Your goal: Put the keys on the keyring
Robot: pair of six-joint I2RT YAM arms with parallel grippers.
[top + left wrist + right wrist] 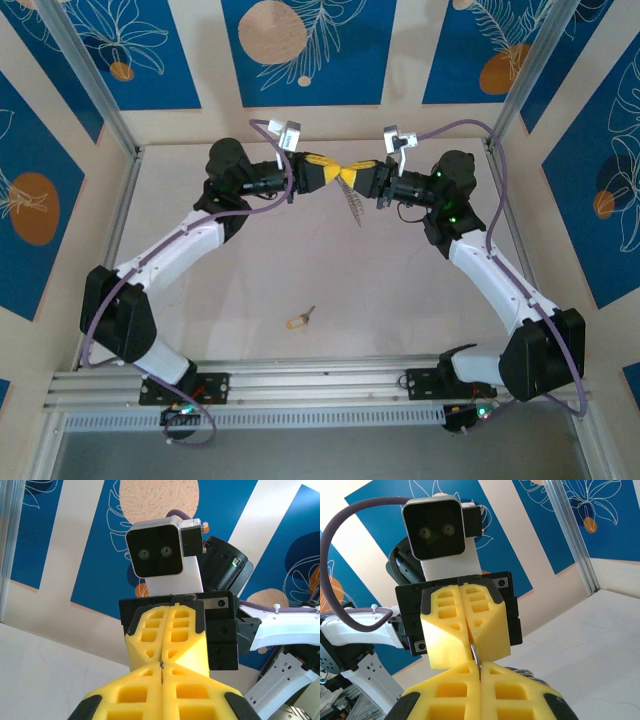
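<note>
The key point(300, 320) lies diagonally, blade far-right; left tool point(338, 174) and right tool point(352, 176) pinch keyring point(353, 202).

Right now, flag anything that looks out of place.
The key lies alone on the table near its front edge, well apart from the keyring, which the left gripper and right gripper pinch tip to tip in mid-air. Nothing looks spilled or damaged.

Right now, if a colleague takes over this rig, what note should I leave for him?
Left pincer: shut on the keyring, raised over the table, tip to tip with the right one.
Right pincer: shut on the same ring, which hangs below the tips.
Key: lying on the table, nearer the arm bases, not held.
Done: ring held up by both pincers.
Left: pick up the key and thread it on.
</note>
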